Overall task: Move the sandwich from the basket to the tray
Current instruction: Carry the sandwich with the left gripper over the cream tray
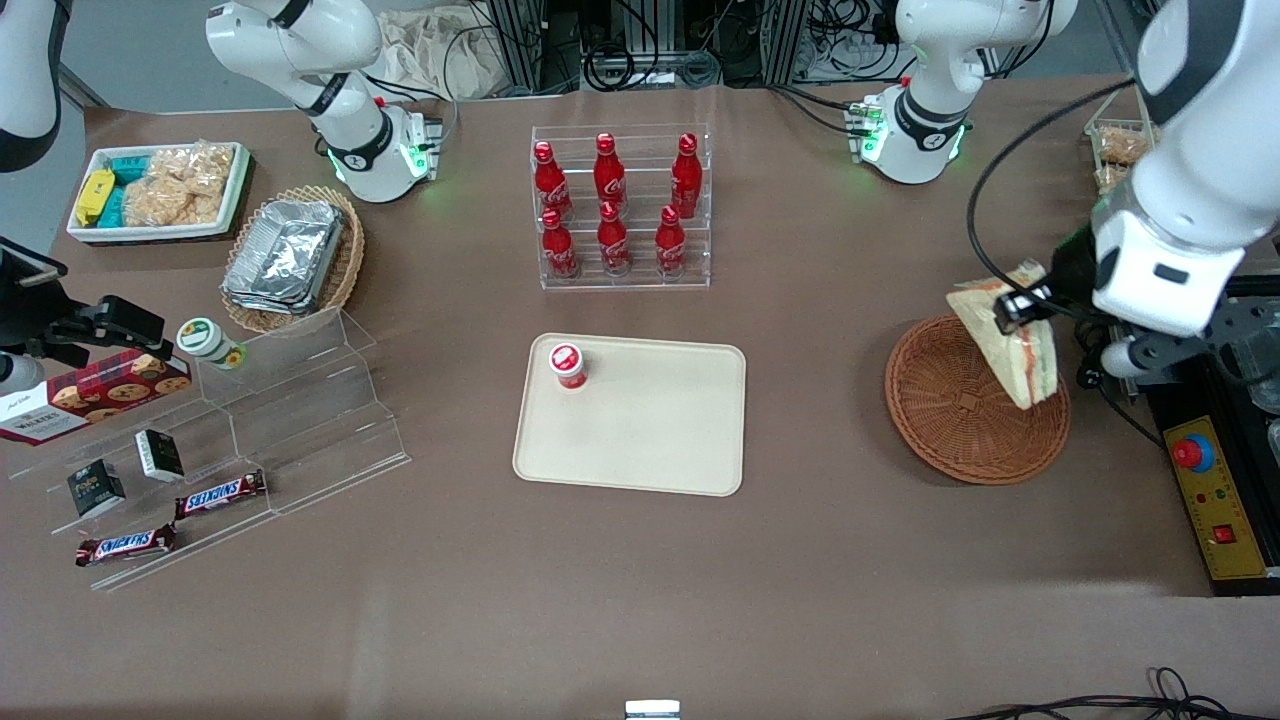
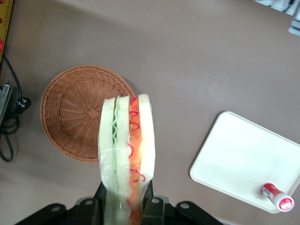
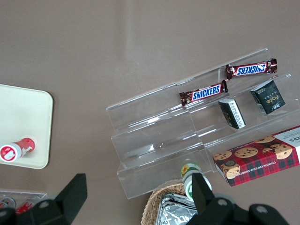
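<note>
The pincer [image 2: 125,202] is clamping the triangular white-bread sandwich [image 2: 125,150] above the round reddish-brown wicker basket [image 2: 75,110]; its soft layers risk slipping loose before reaching the beige tray [image 2: 234,154].

The hand [image 2: 125,201] holds the sandwich [image 1: 1010,335] above the basket [image 1: 950,420], well apart from the tray [image 1: 640,440].

Brown table [image 1: 640,600]; cables [image 1: 640,50] near its edge.
</note>
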Robot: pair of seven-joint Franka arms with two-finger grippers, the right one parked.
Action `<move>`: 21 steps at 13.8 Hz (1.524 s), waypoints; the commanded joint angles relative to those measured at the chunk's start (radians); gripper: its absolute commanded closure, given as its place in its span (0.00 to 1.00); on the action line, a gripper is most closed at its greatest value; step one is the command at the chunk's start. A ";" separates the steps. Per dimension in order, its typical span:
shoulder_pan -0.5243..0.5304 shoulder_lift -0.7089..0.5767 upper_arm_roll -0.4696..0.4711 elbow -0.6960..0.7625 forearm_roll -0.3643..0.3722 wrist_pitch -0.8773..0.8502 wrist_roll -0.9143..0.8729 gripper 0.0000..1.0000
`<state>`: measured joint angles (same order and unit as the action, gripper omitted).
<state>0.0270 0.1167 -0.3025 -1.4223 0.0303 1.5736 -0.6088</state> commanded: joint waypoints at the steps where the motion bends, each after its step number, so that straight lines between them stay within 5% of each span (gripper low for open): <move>1: 0.001 0.014 -0.107 0.075 0.034 -0.053 -0.113 0.67; 5: -0.001 0.046 -0.300 0.071 0.049 -0.035 -0.274 0.68; 10: -0.002 0.263 -0.472 0.036 0.120 0.144 -0.361 0.67; 18: -0.117 0.607 -0.463 0.013 0.400 0.408 -0.522 0.67; 21: -0.125 0.691 -0.452 0.013 0.434 0.434 -0.528 0.67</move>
<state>-0.0881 0.7613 -0.7567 -1.4364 0.4287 2.0005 -1.1142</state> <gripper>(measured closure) 0.674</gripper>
